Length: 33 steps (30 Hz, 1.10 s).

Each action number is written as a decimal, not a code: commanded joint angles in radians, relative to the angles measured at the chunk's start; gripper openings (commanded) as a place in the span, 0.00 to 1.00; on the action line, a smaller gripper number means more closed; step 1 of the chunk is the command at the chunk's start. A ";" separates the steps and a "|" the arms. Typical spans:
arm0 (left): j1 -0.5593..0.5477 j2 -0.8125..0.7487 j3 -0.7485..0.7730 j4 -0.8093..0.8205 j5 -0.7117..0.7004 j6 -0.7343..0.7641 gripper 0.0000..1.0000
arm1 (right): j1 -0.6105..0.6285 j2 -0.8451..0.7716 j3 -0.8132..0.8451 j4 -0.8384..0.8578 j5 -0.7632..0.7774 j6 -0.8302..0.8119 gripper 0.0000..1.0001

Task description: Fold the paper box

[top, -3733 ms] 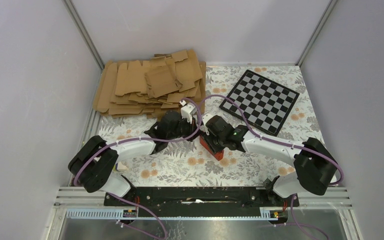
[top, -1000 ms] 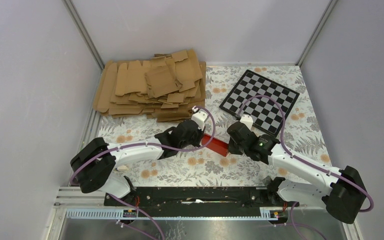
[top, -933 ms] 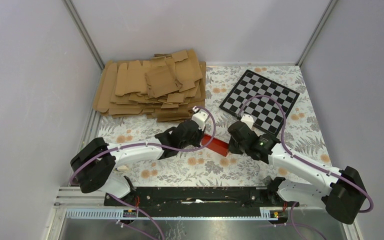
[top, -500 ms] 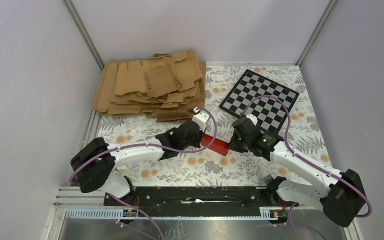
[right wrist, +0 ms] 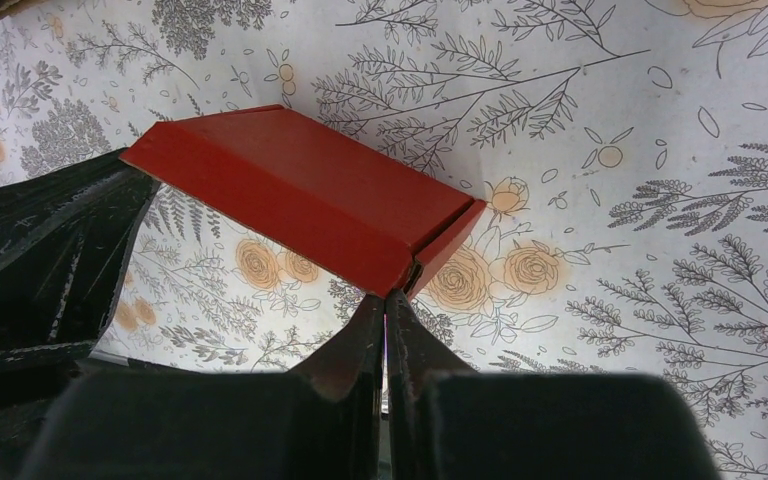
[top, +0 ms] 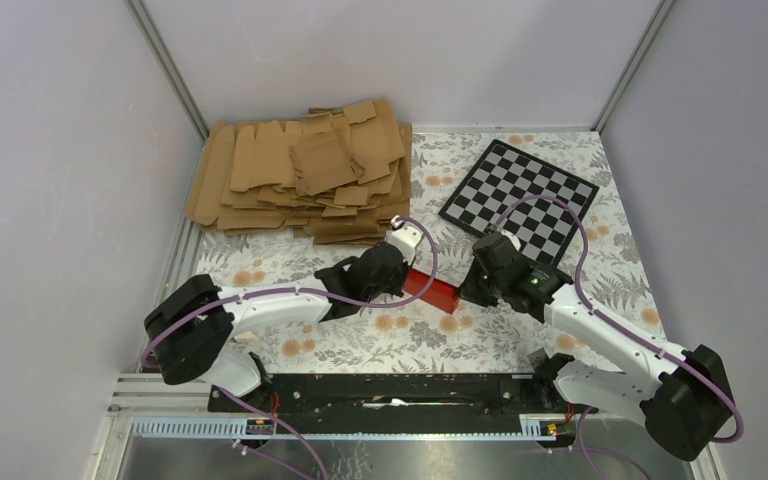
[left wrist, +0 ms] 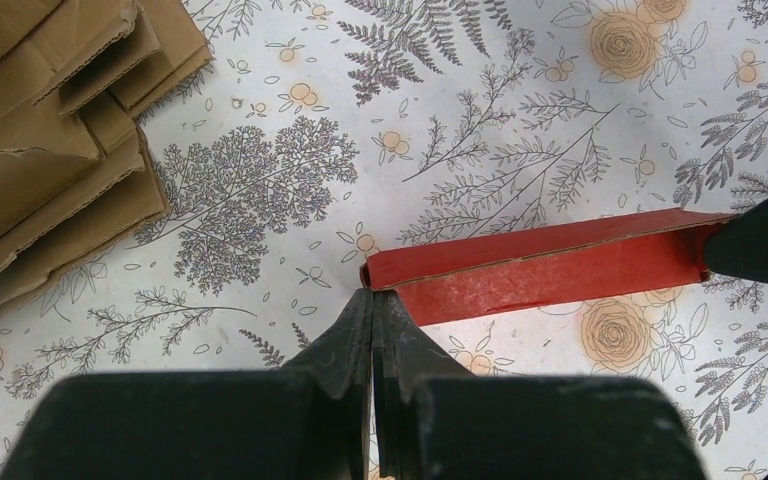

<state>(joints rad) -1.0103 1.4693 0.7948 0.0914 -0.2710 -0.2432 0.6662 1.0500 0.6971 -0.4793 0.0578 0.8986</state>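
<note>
From above we see the red paper box mid-desk between both arms, with brown cardboard blanks and a checkered board behind it. In the left wrist view, our left pincer is squeezed tight, nipping the box's end edge. In the right wrist view, the right pincer is closed too, with its tips touching the box's near corner. We can't tell if any card is pinched there.

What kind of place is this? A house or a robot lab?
Probably a robot lab booth, not a house: plain walls close in a flowery table, two robot arms are bolted at its edge, and cardboard blanks are piled near a checkered board.
</note>
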 commanded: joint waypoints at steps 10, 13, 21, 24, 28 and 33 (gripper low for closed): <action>-0.019 0.022 0.038 -0.002 0.007 0.002 0.00 | -0.005 -0.008 0.007 -0.015 -0.003 -0.066 0.02; -0.020 0.023 0.038 -0.002 0.004 0.004 0.00 | -0.005 -0.001 0.043 -0.059 0.021 -0.104 0.02; -0.023 0.017 0.038 -0.002 0.000 0.005 0.00 | -0.004 0.035 0.088 -0.083 -0.015 -0.177 0.03; -0.025 0.020 0.040 -0.003 0.001 0.007 0.00 | -0.004 0.045 0.093 -0.083 -0.025 -0.197 0.03; -0.025 0.021 0.040 -0.004 -0.002 0.008 0.00 | -0.004 0.053 0.093 -0.084 -0.021 -0.195 0.04; -0.027 0.023 0.040 -0.003 -0.003 0.007 0.00 | -0.005 0.052 0.084 -0.069 -0.026 -0.175 0.04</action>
<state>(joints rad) -1.0260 1.4769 0.8028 0.0906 -0.2775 -0.2420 0.6655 1.0962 0.7544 -0.5510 0.0578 0.7197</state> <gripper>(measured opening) 0.009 0.047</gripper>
